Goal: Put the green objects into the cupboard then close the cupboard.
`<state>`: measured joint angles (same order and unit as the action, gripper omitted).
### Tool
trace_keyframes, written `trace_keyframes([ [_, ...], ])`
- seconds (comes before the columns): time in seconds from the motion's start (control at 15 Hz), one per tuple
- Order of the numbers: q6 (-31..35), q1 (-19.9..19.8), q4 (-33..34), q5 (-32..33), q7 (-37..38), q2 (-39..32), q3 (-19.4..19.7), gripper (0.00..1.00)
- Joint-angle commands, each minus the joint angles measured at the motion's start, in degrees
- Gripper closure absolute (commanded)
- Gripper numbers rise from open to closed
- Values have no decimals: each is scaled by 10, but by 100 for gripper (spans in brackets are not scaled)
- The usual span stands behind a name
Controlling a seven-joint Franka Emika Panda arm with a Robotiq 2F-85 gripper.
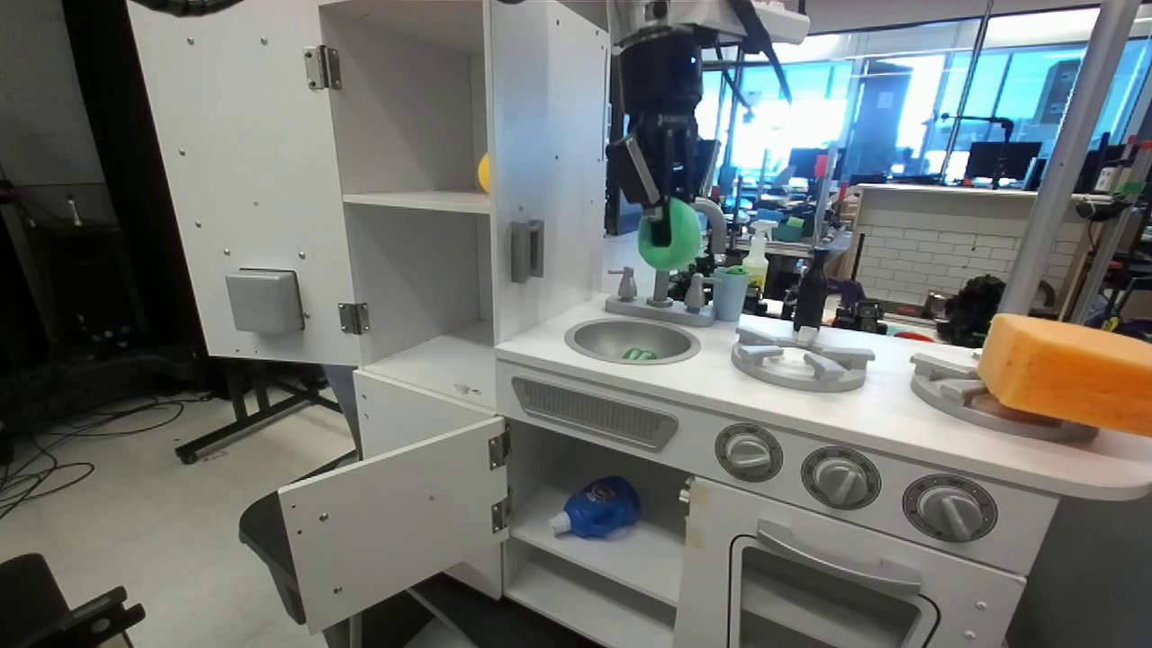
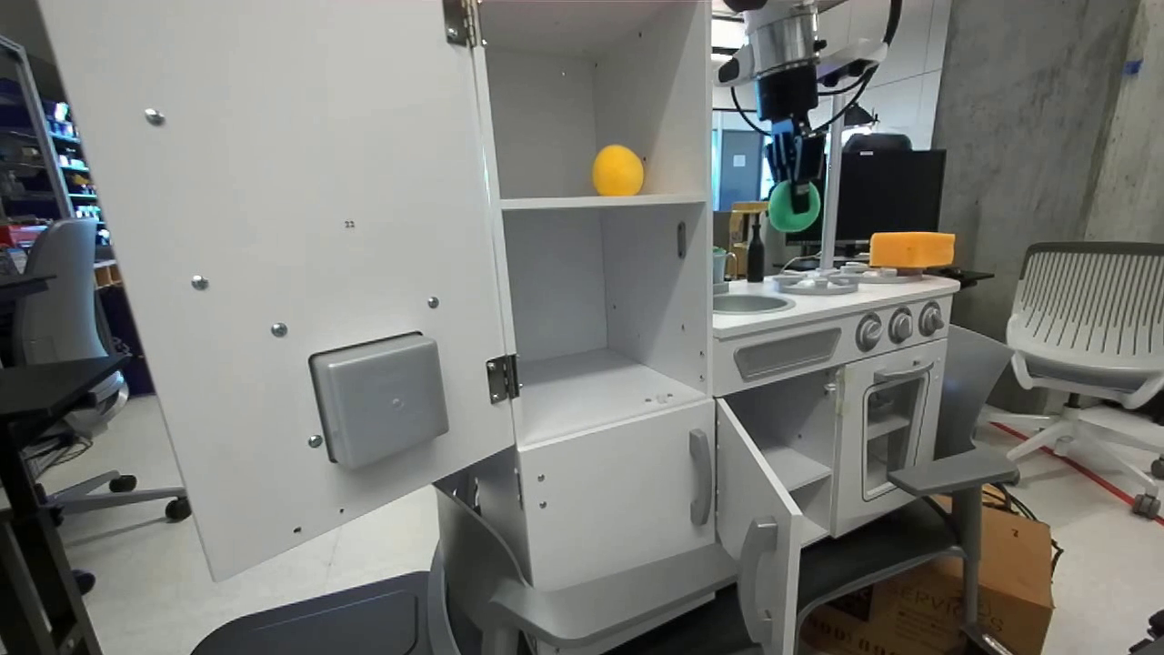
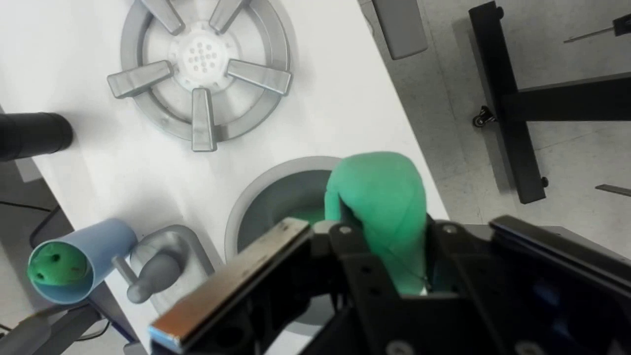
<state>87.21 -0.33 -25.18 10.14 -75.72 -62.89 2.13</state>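
Observation:
Above the sink (image 1: 633,335) my gripper (image 1: 663,232) is shut on a pale-green rounded object (image 2: 787,211), which bulges out past both fingers in the wrist view. A second green object (image 1: 639,355) lies in the sink bowl, mostly covered by my gripper in the wrist view. A third green object (image 3: 58,265) sits in the mouth of a blue cup (image 3: 109,246) beside the faucet. The tall white cupboard (image 2: 555,282) stands left of the counter in both exterior views. Its long door (image 2: 264,227) is swung wide, with the inner face showing.
A yellow ball (image 2: 618,171) rests on the cupboard's inner shelf (image 2: 555,204). Around the sink are the faucet handle (image 3: 160,271), a dark bottle (image 1: 810,292) and a burner (image 1: 801,360). An orange block (image 1: 1062,371) tops the far burner. A low door (image 1: 396,517) juts outward.

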Motion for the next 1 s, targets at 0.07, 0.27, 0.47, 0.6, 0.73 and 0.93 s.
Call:
trace_keyframes([
  [0.07, -11, 37, -16, 15, -40, 37, 4, 94],
  [0.27, -10, 51, -17, 21, -73, 49, 6, 94],
  [0.47, -12, 78, -19, 39, -95, 59, 12, 94],
  [0.6, -3, 87, -18, 49, -91, 61, 17, 94],
  [0.73, 4, 86, -15, 58, -85, 64, 24, 94],
  [0.93, 36, 73, -2, 39, -55, 70, 16, 94],
])
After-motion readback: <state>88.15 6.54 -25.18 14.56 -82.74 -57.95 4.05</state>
